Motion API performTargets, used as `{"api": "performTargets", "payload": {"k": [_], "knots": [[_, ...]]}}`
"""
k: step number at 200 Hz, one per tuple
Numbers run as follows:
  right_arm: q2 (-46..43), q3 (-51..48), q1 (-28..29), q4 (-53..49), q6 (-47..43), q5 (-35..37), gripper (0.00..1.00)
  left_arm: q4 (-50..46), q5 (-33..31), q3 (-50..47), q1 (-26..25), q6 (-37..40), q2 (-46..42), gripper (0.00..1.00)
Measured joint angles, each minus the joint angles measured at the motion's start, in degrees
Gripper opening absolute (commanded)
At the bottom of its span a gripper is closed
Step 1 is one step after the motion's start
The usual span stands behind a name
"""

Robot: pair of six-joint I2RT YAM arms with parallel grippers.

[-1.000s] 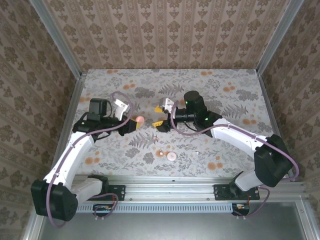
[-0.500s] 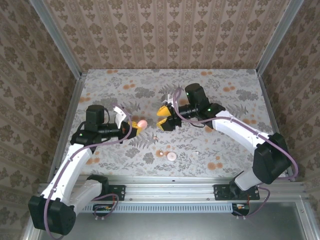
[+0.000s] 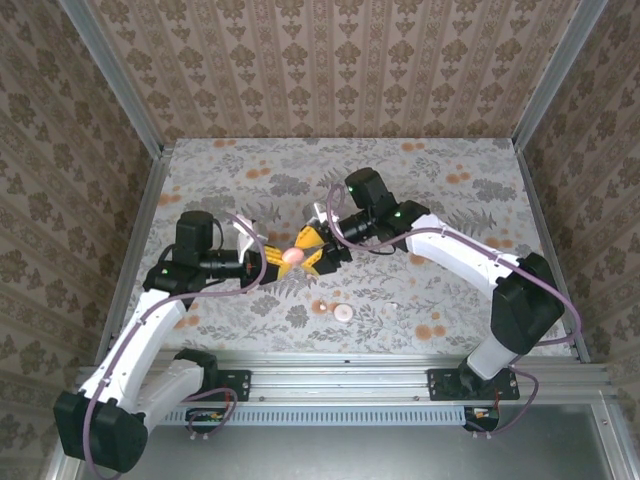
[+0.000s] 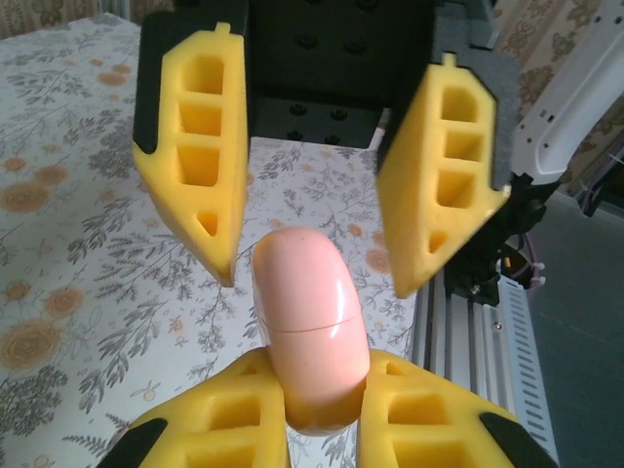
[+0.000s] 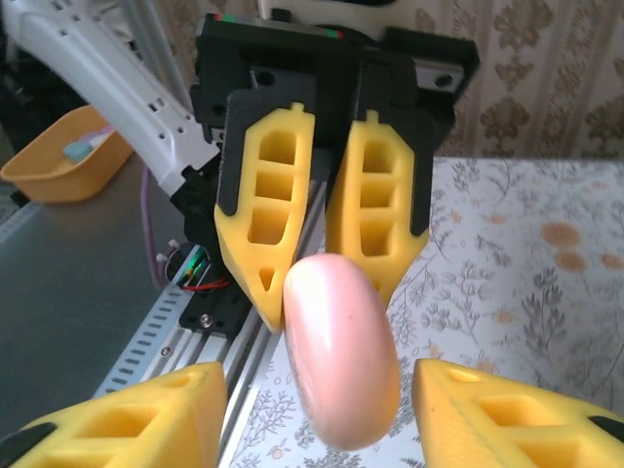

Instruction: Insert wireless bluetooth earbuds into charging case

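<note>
Where the two arms meet near the middle of the top view, we see the left gripper (image 3: 283,259) clamped on the charging case (image 3: 293,257), which it holds above the flowered table (image 3: 220,160). Its yellow fingers (image 4: 229,419) sit at the bottom of the left wrist view, pressed against both sides of the case's lower end. The salmon-pink case (image 4: 310,331) stands edge-on there, with a thin seam running across it.

From the right of the top view, the right gripper (image 3: 311,254) reaches in nose to nose with the left one. Its fingers (image 4: 195,146) hang in the upper half of the left wrist view, spread apart, one on each side of the free end of the case. We can see table in the gap on either side.

In the right wrist view the same fingers (image 5: 136,419) fill the bottom corners, well apart, with the case (image 5: 341,351) between them and touching neither. The left gripper (image 5: 322,283) is in the upper centre of this view, closed on the far end of the case.

Lower centre in the top view, the pale earbud (image 3: 343,312) lies beside a round pale disc on the table, below both grippers in the frame and apart from them.
</note>
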Motion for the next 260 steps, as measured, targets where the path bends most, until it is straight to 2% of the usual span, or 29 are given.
{"api": "performTargets", "payload": {"k": [51, 79, 91, 110, 133, 208, 260], "knots": [[1.75, 1.64, 0.33, -4.92, -5.40, -2.43, 0.31, 0.11, 0.90, -0.17, -0.68, 0.35, -0.85, 0.12], [1.90, 2.67, 0.31, -6.71, -6.60, -2.56, 0.18, 0.07, 1.27, -0.17, -0.76, 0.96, -1.42, 0.14], [1.90, 2.89, 0.28, -6.95, -7.06, -2.56, 0.14, 0.07, 1.20, -0.20, -0.76, 1.20, -1.77, 0.20], [1.88, 2.99, 0.37, -7.06, -7.13, -2.12, 0.14, 0.17, 0.33, -0.26, -0.87, 1.66, -1.99, 0.39], [1.64, 2.82, 0.63, -6.10, -5.95, 0.70, 0.14, 0.11, -0.85, -0.52, -1.18, 2.27, -2.25, 0.46], [0.48, 2.03, 1.66, -4.39, -3.45, 3.34, 0.14, 0.09, -3.28, -0.94, -2.58, 4.15, -3.39, 0.45], [0.48, 2.03, 2.19, -4.50, -3.43, 3.30, 0.14, 0.09, -4.50, -1.14, -2.58, 4.92, -3.48, 0.24]]}}
